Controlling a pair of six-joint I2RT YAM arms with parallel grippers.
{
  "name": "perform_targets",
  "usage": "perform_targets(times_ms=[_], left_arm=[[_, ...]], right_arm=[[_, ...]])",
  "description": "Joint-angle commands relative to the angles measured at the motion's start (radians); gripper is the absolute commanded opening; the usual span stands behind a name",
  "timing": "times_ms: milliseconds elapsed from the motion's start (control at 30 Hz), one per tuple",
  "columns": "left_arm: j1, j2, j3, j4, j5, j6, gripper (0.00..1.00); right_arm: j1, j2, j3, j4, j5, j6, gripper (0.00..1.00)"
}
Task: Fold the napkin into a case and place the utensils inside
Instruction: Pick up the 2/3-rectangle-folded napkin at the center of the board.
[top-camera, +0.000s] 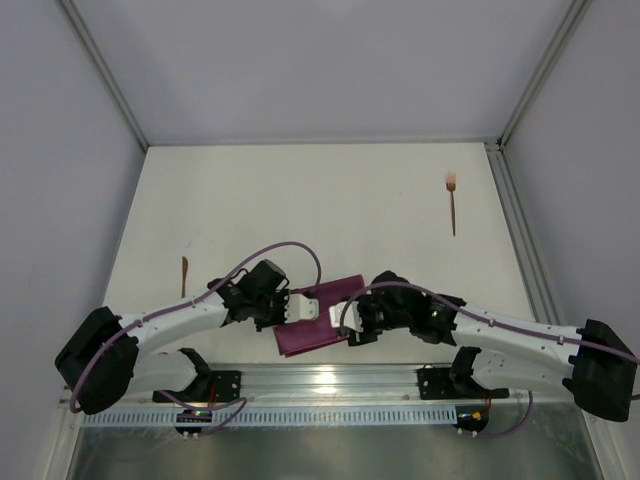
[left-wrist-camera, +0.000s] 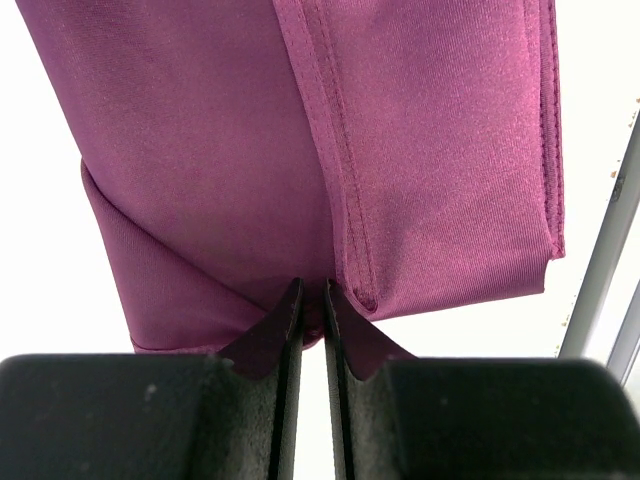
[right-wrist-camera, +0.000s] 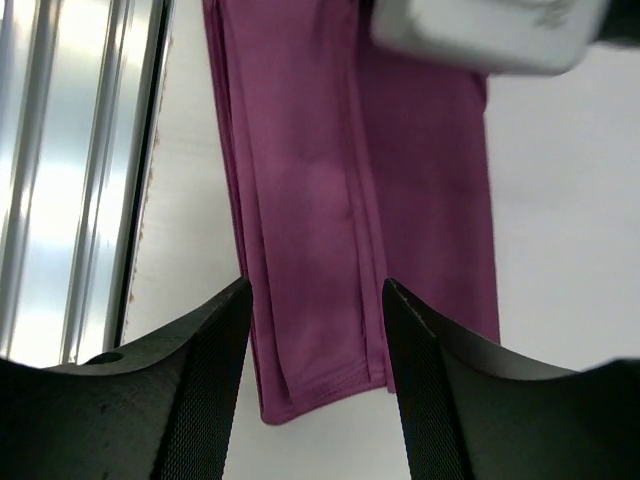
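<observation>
The left claw (left-wrist-camera: 310, 292) is clenched on the folded napkin (left-wrist-camera: 420, 150). Its two dark fingertips press almost together over a pinch of the cloth's edge, right beside a stitched hem. The right claw (right-wrist-camera: 315, 330) is released: its black fingers (right-wrist-camera: 210, 380) stand wide apart on either side of the cloth's narrow end, and whether they touch it cannot be told.

From above, the maroon-purple folded napkin (top-camera: 303, 337) is a narrow layered rectangle. It lies at a slant at the middle of the bench's (top-camera: 300, 200) near edge, just beyond the aluminium rail (top-camera: 330, 380) that carries the arm bases. Both arms lie low and bent, with their white forearms reaching inward from the near corners so that the wrists meet over the cloth. Purple cables (top-camera: 290, 247) loop along each arm.

A copper fork (top-camera: 452, 205) lies well apart by the right edge, toward the far right corner, with its tines pointing away. A second slim copper utensil (top-camera: 184, 275) lies by the left edge, near the left forearm.
</observation>
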Motion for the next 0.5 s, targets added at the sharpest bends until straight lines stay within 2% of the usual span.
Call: perform_targets(times_ms=[0, 233, 467], left_arm=[[0.007, -0.021, 0.011, -0.022, 0.031, -0.008, 0.15], [0.007, 0.002, 0.034, -0.033, 0.031, -0.005, 0.15], [0.007, 0.000, 0.038, -0.034, 0.023, -0.001, 0.15]], right_arm=[[0.004, 0.074, 0.017, -0.088, 0.010, -0.232, 0.59], [0.017, 0.251, 0.101, -0.237, 0.041, -0.310, 0.59], [0.037, 0.357, 0.112, -0.219, 0.091, -0.290, 0.57]])
